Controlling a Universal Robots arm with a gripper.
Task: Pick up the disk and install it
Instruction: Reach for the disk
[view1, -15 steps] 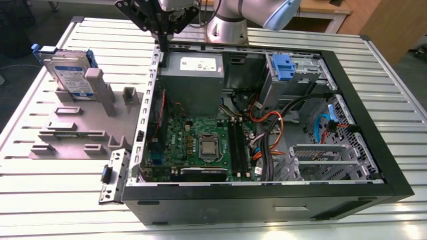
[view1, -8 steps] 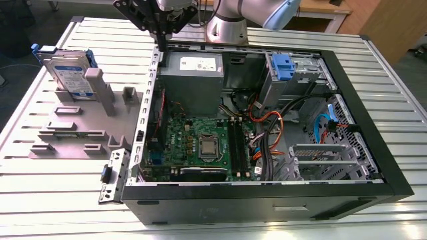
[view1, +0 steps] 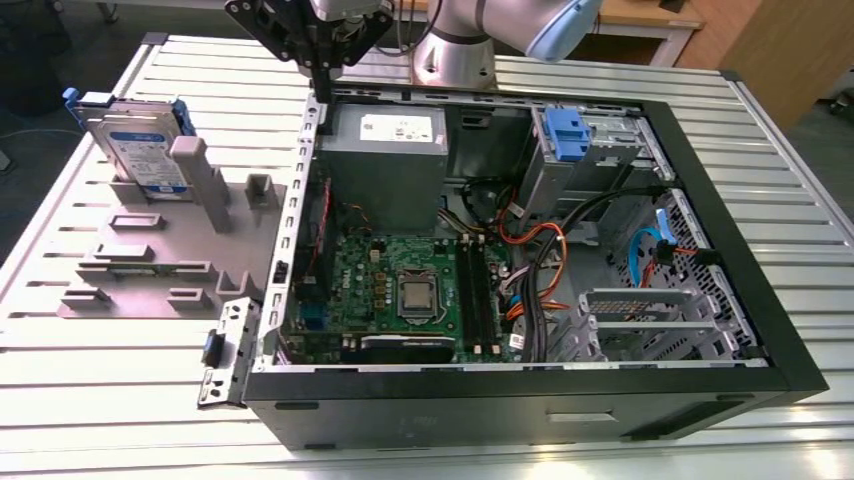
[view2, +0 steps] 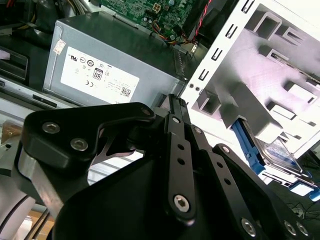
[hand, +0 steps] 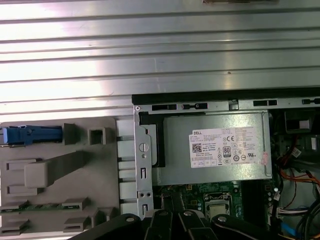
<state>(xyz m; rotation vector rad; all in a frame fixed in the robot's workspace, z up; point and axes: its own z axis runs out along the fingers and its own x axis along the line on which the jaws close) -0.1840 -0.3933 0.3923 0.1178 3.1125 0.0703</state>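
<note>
**While the disk sits in its stand, the arm hasn't grabbed anything**

Since nothing's been picked up yet, I'd call this pretty much the start of the job. Biggest thing is the ribbed metal table (view1: 107, 400), with an open computer case (view1: 534, 395) lying on its side on it, motherboard and cables all on show. Just beside the case, on the exterior view's left, is a grey plastic stand (view1: 147, 260) full of slots. Inside the case at the far end is the grey power supply box (view1: 387, 150). Further to the exterior view's right there's a drive bay (view1: 614, 150) with a blue latch (view1: 567, 130), and no disk in it as far as I can see.

The disk (view1: 140, 150) stands upright at the stand's far corner, blue frame round its edges, outside the case. So both the picking up and the installing are left to do.

The gripper (view1: 320, 88) hangs above the case wall next to the power supply box, well apart from the disk. In the second wrist view its fingers (view2: 176, 135) look pressed together at the tips, with nothing between them and touching nothing.
</note>
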